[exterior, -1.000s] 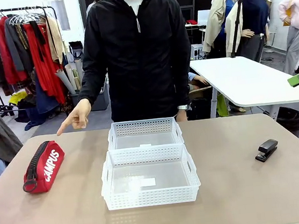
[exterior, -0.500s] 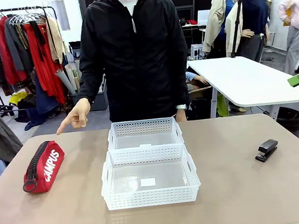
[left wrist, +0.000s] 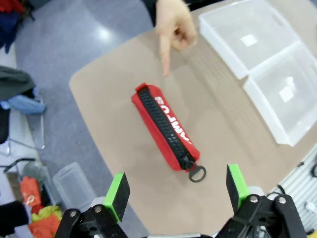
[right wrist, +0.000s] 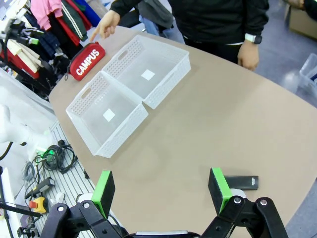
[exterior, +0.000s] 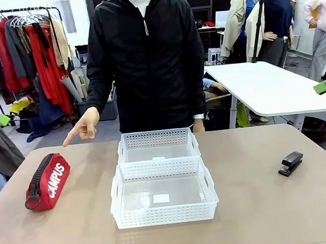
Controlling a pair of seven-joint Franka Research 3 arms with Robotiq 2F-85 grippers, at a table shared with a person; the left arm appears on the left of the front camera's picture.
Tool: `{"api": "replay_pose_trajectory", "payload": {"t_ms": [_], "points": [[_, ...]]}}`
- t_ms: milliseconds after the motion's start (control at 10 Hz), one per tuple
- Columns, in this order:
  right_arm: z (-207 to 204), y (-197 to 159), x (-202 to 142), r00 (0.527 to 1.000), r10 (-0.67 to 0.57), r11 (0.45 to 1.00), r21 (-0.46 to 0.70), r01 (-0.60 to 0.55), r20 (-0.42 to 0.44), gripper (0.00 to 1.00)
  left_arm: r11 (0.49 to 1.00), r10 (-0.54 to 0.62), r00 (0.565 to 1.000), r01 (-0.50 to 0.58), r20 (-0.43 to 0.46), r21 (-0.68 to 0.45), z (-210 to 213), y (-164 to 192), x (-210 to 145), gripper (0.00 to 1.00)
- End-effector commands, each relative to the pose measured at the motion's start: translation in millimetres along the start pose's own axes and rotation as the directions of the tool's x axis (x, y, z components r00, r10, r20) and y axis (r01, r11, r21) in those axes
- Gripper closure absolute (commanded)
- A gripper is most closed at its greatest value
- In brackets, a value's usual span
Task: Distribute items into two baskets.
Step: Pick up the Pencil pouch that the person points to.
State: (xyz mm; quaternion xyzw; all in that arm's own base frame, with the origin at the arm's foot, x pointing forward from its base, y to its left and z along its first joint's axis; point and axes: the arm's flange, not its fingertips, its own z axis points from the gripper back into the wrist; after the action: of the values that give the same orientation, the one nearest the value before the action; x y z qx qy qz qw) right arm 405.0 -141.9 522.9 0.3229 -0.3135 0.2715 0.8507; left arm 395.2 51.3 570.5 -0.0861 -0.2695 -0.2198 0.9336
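The red CAMPUS pouch (exterior: pixel 46 181) lies at the table's left side, with the person's hand (exterior: pixel 82 129) pointing down at it. The two white baskets stand end to end at mid-table, the far one (exterior: pixel 156 137) and the near one (exterior: pixel 165 215), and no item lies in either. A small black stapler (exterior: pixel 290 163) rests at the right. My left gripper (left wrist: pixel 176 191) hovers open high above the pouch (left wrist: pixel 166 128). My right gripper (right wrist: pixel 161 191) hangs open above the table, the stapler (right wrist: pixel 241 182) just beyond its right pad (right wrist: pixel 218 187).
In the left wrist view the pointing hand (left wrist: pixel 173 25) sits past the pouch and both baskets (left wrist: pixel 223 48) (left wrist: pixel 265 111) lie to the right. The person stands at the far edge. Bare tabletop (exterior: pixel 261 205) surrounds the baskets. A second white table (exterior: pixel 265 84) stands behind on the right.
A dark part with a green pad has come into the front view at the left edge. The pouch, stapler, baskets and the pointing hand have stayed put.
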Motion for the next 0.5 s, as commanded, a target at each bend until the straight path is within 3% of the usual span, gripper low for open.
{"api": "replay_pose_trajectory", "payload": {"t_ms": [0,400], "points": [[0.4,0.1,1.9,1.0,0.005,1.0,-0.002,-0.005,0.006,0.0,0.994,0.074,0.994,-0.068,-0.08,0.081,-19.2,18.4,25.1,0.0],[0.4,0.1,1.9,1.0,0.005,1.0,-0.002,-0.005,0.006,0.0,0.977,0.153,0.97,-0.12,-0.19,0.175,-85.9,44.3,45.0,0.0]]}}
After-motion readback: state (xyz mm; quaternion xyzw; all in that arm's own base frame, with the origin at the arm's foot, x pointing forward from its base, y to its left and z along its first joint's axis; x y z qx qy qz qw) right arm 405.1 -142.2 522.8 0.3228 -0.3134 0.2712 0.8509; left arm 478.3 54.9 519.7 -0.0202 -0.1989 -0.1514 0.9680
